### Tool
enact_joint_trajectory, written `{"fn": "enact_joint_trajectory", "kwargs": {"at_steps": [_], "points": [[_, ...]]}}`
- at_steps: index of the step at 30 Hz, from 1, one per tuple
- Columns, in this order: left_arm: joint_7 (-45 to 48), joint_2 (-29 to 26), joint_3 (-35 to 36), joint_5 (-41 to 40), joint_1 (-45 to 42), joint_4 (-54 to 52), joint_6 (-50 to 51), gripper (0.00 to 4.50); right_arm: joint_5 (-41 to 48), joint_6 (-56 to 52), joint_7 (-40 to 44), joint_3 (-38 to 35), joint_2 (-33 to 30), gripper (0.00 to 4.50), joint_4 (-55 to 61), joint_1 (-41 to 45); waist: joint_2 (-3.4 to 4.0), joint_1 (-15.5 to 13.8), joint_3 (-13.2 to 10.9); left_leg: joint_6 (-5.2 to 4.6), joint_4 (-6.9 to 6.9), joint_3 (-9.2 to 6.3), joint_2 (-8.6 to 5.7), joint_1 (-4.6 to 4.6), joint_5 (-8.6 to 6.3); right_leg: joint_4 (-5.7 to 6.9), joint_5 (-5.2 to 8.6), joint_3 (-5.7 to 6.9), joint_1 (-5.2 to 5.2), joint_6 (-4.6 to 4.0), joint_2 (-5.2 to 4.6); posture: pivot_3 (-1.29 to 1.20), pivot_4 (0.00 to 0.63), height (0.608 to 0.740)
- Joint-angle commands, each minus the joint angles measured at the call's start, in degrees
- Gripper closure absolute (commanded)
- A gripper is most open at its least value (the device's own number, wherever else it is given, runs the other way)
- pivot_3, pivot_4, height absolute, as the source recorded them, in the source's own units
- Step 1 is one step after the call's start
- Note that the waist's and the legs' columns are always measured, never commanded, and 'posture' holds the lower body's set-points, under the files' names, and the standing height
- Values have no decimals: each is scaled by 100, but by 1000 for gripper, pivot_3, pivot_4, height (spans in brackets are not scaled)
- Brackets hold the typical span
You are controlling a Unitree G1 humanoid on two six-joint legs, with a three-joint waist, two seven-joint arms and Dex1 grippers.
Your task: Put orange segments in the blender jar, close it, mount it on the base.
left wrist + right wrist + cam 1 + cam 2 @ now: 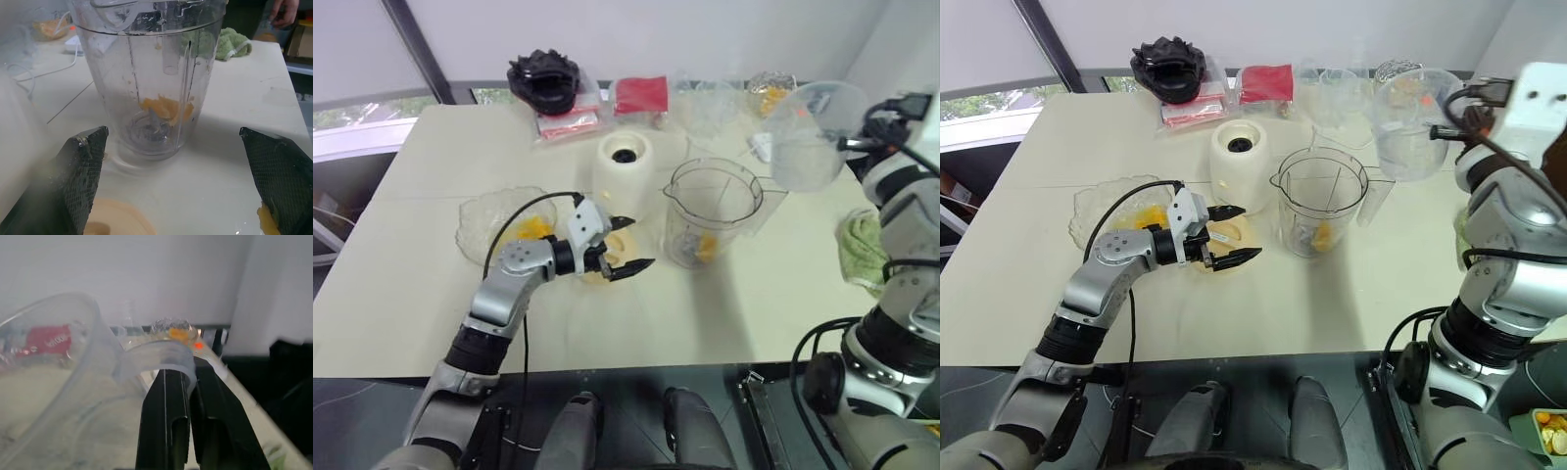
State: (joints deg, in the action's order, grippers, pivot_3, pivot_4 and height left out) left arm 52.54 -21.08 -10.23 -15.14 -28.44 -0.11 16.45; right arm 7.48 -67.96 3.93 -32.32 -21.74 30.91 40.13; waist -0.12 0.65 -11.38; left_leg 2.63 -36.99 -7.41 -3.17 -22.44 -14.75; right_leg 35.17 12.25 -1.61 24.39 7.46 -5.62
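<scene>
The blender jar [713, 208] stands upright on the table with orange segments [166, 108] at its bottom around the blades. The cream-white base [628, 162] stands just behind and left of it. My left gripper [626, 252] hovers open and level over a flat pale-yellow lid [1226, 238], pointing at the jar and holding nothing. A bit of orange [266, 220] shows by one finger. More segments [533, 228] lie in a shallow clear bowl [480, 230]. My right gripper [188, 374] is raised at the right, shut on the tab of a clear cup [811, 132].
A black object [545, 78], red packets [641, 95] and clear bags [705, 103] line the table's far edge. A green cloth [862, 247] lies at the right edge. A person's hand [283, 11] shows beyond the table.
</scene>
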Motion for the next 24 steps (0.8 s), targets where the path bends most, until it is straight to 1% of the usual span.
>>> {"fn": "enact_joint_trajectory", "kwargs": {"at_steps": [1,3,7,9,12,18,22,24], "points": [[55,-26,31,-13,-125,-62,-122,0,120,-24,-261,-649,109,4469,283,241,1,-2,0,0,0,0,0,0,0,0,0,0,0,0,0,0,150,740],[71,-28,30,-10,-144,-52,-116,0,170,127,-371,-944,219,4469,227,145,1,1,0,0,1,0,0,0,0,1,0,0,0,0,0,0,150,740],[116,-48,32,-5,-170,-33,-124,0,193,973,-461,-1341,468,4469,42,-518,3,11,2,0,2,1,0,0,0,2,0,0,1,1,0,0,150,740],[129,-55,34,4,-187,-23,-120,0,295,1442,-539,-1562,730,4469,-120,-828,3,16,3,0,3,2,1,2,0,4,0,0,1,1,0,0,150,740],[164,-84,37,20,-234,10,-126,0,475,2375,-527,-1708,1108,4469,-572,-1336,8,38,4,0,1,6,0,4,0,9,-1,-2,1,1,0,0,150,740],[211,-144,67,39,-305,28,-118,0,665,3741,-581,-1591,1489,4469,-1607,-1946,30,62,12,-1,1,9,1,14,0,24,-1,-4,1,0,1,0,150,740],[230,-182,92,31,-321,32,-115,0,574,4319,-649,-1310,1469,4469,-2073,-2155,34,61,12,-1,0,9,2,15,1,27,-1,-4,1,0,2,0,150,740],[232,-208,92,33,-307,-9,-94,0,568,4740,-657,-1187,1481,4469,-2496,-2197,34,60,12,0,0,9,2,15,1,26,-1,-4,1,0,2,0,150,740]]}}
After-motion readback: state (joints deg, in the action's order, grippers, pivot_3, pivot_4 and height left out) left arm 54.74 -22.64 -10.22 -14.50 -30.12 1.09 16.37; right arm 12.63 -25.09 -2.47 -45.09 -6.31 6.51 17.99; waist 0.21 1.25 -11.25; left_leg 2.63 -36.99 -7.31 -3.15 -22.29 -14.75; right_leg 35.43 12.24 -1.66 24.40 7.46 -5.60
